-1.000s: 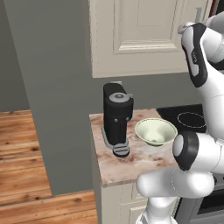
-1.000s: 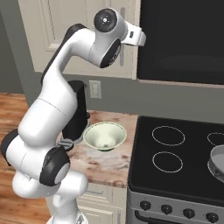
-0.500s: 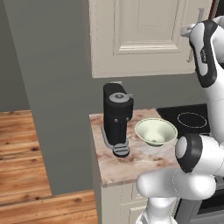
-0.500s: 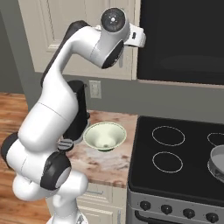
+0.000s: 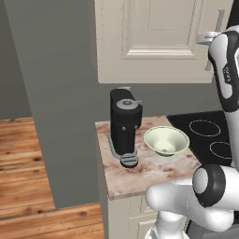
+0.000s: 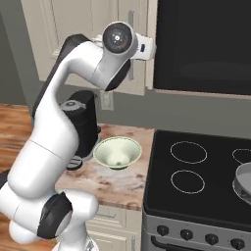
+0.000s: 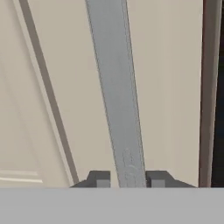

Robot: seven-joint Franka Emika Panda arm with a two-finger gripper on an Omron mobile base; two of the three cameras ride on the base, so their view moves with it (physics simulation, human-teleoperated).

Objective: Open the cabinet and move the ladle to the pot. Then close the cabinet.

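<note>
So the whole thing hinges on the handle (image 7: 117, 87) right now: in the hand view that long grey bar runs straight up from between the two dark fingertips (image 7: 102, 179), so the gripper (image 7: 127, 180) is lined up square on it with one finger on each side, long axis of the bar running away from the hand. The fingers sit just beside the bar, but I honestly can't tell if they're squeezing it or only straddling it. The cabinet (image 5: 158, 42) is up on the wall above the counter, door looks slightly open, and the handle sits near the door's right edge, next to the dark front of the appliance (image 6: 201, 44). From the right base view the arm reaches up with its wrist right at the bar, so my guess is the next move is a pull back toward the robot, swinging the door on its far side. Below there's a marble-looking counter (image 5: 140, 175) with a black coffee machine (image 5: 124, 126) and a pale green bowl (image 5: 166, 140) just beside it, then a black stove (image 6: 196, 181) with the pot (image 6: 243, 182) at its right edge. No ladle anywhere I can see, probably inside the cabinet. Grey wall, wood floor (image 5: 28, 158) off to the left
</note>
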